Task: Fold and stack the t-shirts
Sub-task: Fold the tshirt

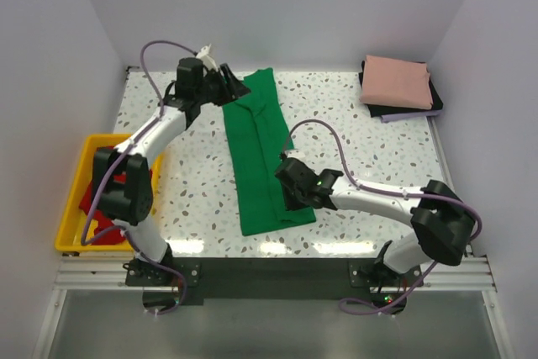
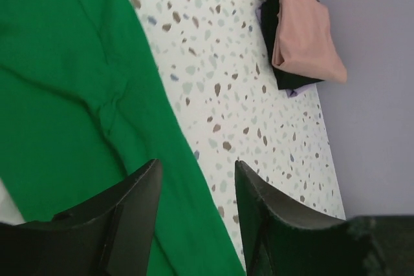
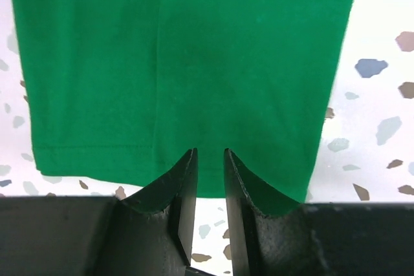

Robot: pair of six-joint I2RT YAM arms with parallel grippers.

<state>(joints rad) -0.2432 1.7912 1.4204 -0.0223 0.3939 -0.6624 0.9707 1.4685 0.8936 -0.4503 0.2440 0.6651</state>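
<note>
your right pincer, nearly closed, hold unclear, tips over the hem of one green t-shirt; one pink t-shirt upper right.

green t-shirt folded lengthwise, centre, pink t-shirt folded, far right

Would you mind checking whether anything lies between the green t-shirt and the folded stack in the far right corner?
Nothing rests on the table between the green t-shirt and the folded stack; only bare speckled surface shows. The right arm's cable does arc above that stretch, beside the shirt.
</note>
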